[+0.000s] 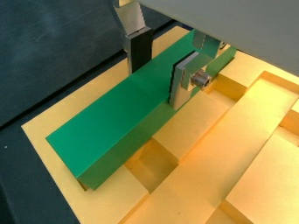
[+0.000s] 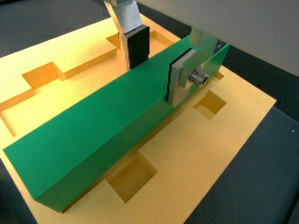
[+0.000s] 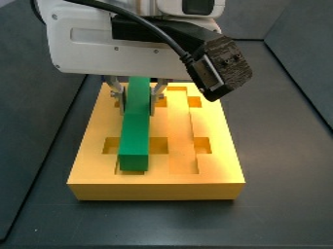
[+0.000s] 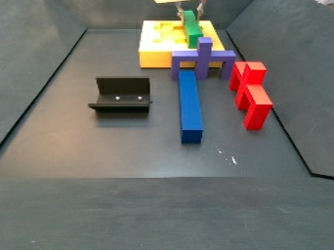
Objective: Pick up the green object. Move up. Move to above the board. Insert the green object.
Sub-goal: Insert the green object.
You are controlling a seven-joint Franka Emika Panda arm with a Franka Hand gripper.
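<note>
The green object is a long bright-green bar, lengthwise over the orange-yellow board. My gripper straddles the bar near one end. A dark pad sits on one side and a silver finger plate on the other, both against the bar. Both wrist views show this; the bar runs along a groove of the board between square holes. In a side view the bar lies low on the board under the gripper. I cannot tell whether it is fully seated.
In a side view the board is at the back with the green bar on it. In front of it are a purple piece, a long blue bar, red blocks and the dark fixture.
</note>
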